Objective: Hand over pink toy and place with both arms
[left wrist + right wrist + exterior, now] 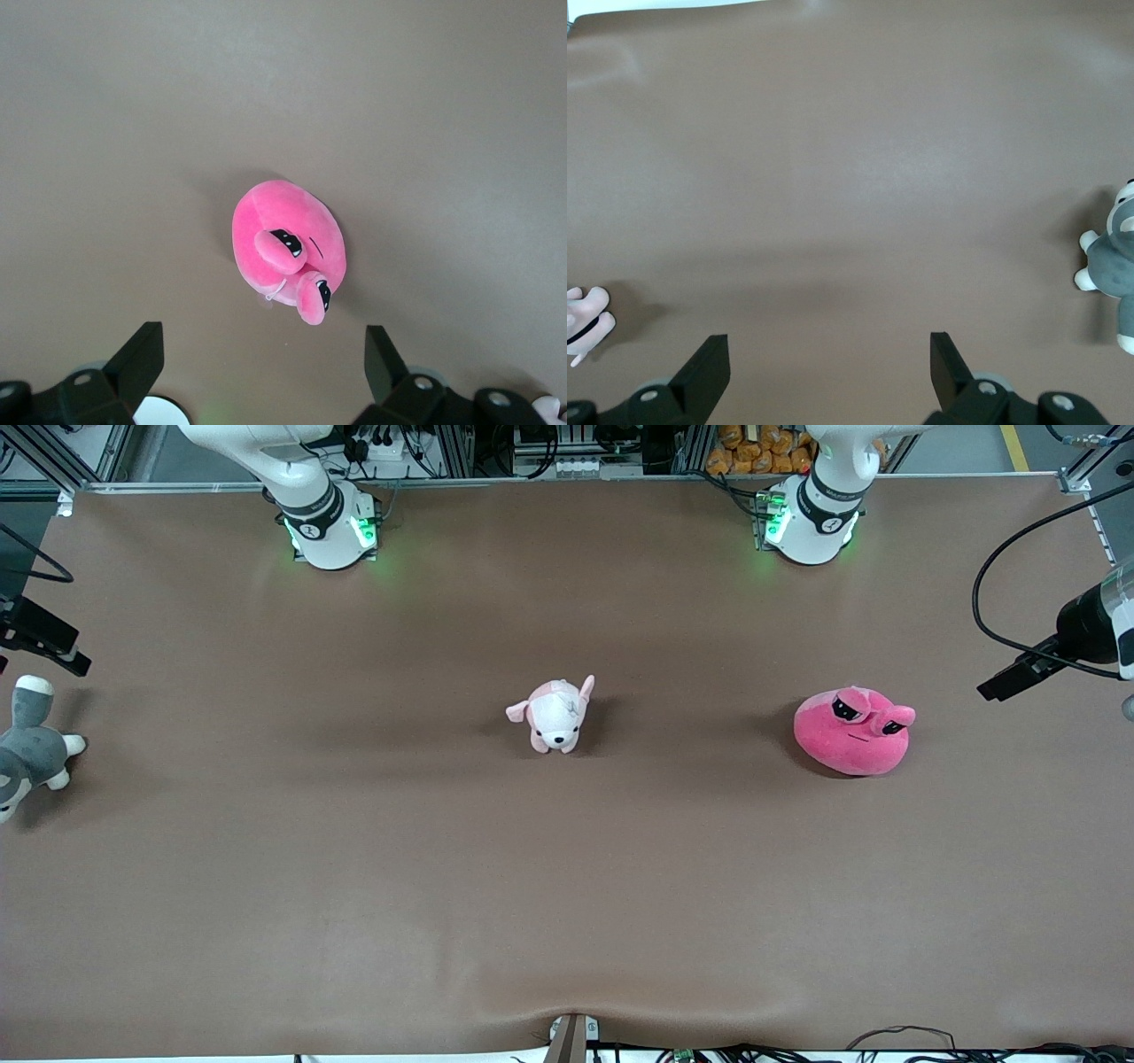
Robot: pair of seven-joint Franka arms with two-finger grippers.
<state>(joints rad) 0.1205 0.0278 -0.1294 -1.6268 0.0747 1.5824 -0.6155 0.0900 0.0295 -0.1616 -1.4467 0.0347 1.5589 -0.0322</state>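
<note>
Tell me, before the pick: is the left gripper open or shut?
Open: the left gripper's fingers stand wide apart, above the pink toy.

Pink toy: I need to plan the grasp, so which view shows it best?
The left wrist view: the pink toy sits whole, central and large, framed by the open left claw. The front view shows it whole but smaller, toward the left arm's end. The right wrist view lacks it.

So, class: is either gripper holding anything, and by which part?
Nothing is held. Left gripper and right gripper are open; the pink toy lies on the table.
</note>
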